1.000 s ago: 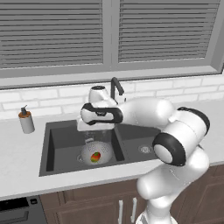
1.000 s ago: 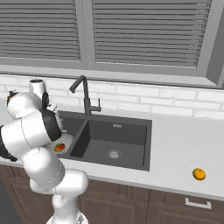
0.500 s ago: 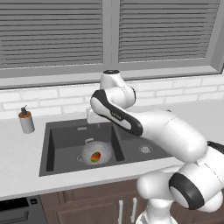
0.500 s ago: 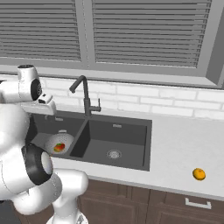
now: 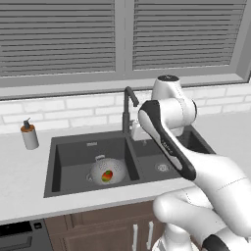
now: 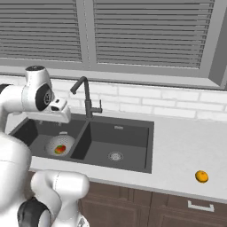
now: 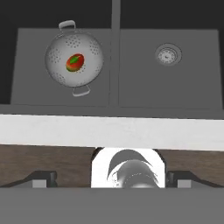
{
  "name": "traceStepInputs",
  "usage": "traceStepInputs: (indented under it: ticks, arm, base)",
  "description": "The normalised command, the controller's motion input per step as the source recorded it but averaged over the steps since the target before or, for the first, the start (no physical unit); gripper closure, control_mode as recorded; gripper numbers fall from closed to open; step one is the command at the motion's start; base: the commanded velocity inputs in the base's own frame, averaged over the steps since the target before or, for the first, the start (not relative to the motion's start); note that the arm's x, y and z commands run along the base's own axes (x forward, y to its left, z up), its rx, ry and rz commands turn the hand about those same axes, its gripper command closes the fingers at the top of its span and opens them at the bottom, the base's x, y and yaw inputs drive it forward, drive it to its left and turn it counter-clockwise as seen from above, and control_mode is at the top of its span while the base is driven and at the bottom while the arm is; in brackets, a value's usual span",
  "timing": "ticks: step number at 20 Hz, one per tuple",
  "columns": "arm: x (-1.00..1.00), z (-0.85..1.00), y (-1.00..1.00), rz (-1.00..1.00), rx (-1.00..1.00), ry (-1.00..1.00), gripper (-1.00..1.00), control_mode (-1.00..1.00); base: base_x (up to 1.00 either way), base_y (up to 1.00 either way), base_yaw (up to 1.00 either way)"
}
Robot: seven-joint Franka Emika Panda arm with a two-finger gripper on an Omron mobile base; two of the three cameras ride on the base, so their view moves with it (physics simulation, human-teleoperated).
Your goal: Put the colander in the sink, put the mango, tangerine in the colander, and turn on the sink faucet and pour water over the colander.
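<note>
**Mango in colander, tangerine on counter**

Left base view: the dark rectangular sink (image 5: pixel 93 147) has two basins. In the left basin sits the colander (image 5: pixel 106 171), a pale perforated bowl with loop handles, and the mottled red-green mango (image 5: pixel 107 175) lies inside it. The slim black faucet (image 5: pixel 128 105) stands behind the divider, its spout bent over. A grey soap bottle (image 5: pixel 30 136) stands on the smooth pale counter (image 5: pixel 24 171) at 9 o'clock from the sink. The gripper (image 5: pixel 138 131) hangs beside the faucet base, above the divider; I cannot tell how its fingers stand.

Right base view: the tangerine (image 6: pixel 201 176), small, round and plain orange, rests on the counter at 4 o'clock from the sink, well apart from it. The colander and mango lie in the left basin. A round silver drain (image 6: pixel 115 156) sits in the right basin.

Hand view: the colander (image 7: pixel 74 59) lies at 11 o'clock with the oval mango (image 7: pixel 75 62) in its middle. The drain (image 7: pixel 168 54) is at 1 o'clock.
</note>
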Motion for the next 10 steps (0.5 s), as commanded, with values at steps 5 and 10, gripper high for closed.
traceStepInputs:
  ticks: [5,10]
  arm:
    - [-0.47,0.01,-1.00,0.00,0.00,-0.01,-1.00,-1.00]
    - [-0.12,0.00,-1.00,0.00,0.00,0.00,-1.00,-1.00]
  base:
    - [0.00,0.00,0.00]
    - [0.00,0.00,0.00]
